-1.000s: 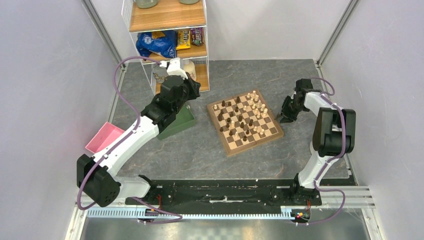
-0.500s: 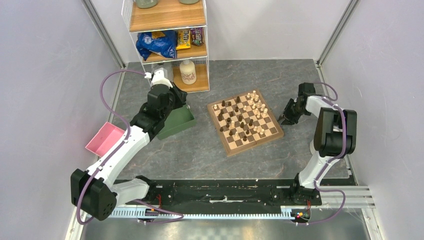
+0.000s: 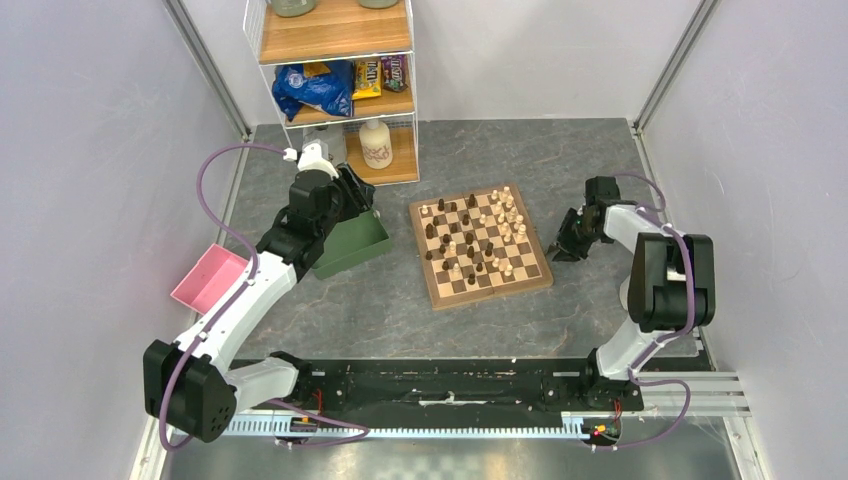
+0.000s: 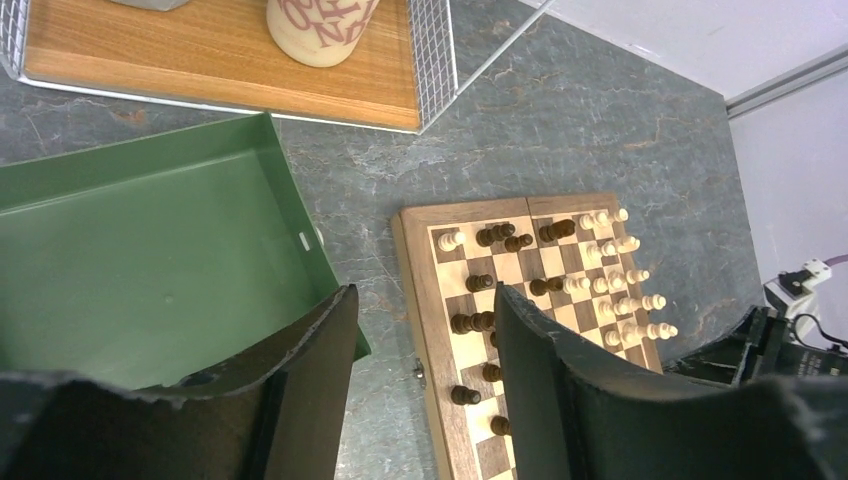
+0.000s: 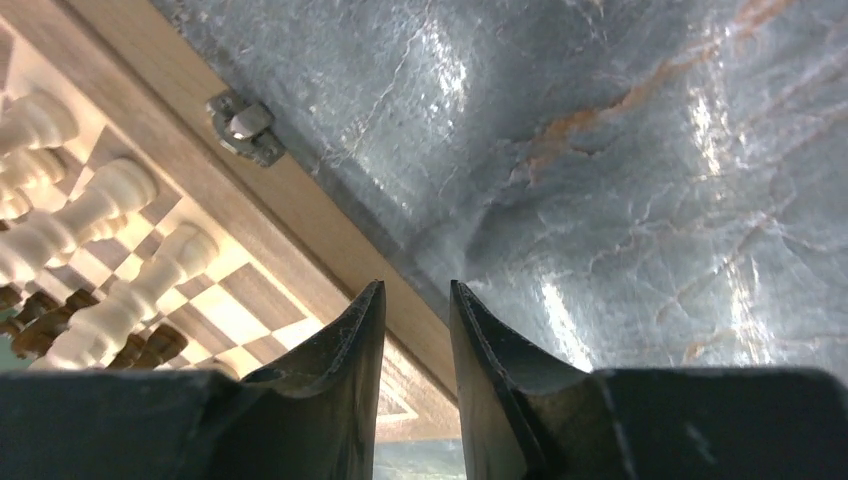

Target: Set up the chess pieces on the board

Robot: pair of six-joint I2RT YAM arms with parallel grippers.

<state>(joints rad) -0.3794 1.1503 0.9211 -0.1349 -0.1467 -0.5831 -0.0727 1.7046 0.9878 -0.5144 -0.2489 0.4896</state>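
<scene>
The board (image 3: 490, 292) lies mid-table, with dark chess pieces (image 3: 440, 235) scattered over its left half and cream chess pieces (image 3: 505, 215) bunched at its right. My left gripper (image 3: 350, 195) hangs open and empty over the right rim of a green tray (image 3: 350, 250); in the left wrist view, the left gripper (image 4: 422, 295) frames the board's left edge and a strip of table beside it. My right gripper (image 3: 563, 247) is low at the board's right edge. In the right wrist view, the right gripper (image 5: 413, 290) stands narrowly open across the wooden border (image 5: 330, 240), holding nothing.
A pink tray (image 3: 208, 278) sits at the left wall. A wire shelf rack (image 3: 335, 60) with snack bags and a pale bottle (image 3: 376, 145) stands at the back. A metal latch (image 5: 245, 125) is on the board's side. Grey walls close in both sides.
The board has shifted left and turned with my right gripper against its edge. My left arm drew back from the shelf to the green tray and its jaws opened.
</scene>
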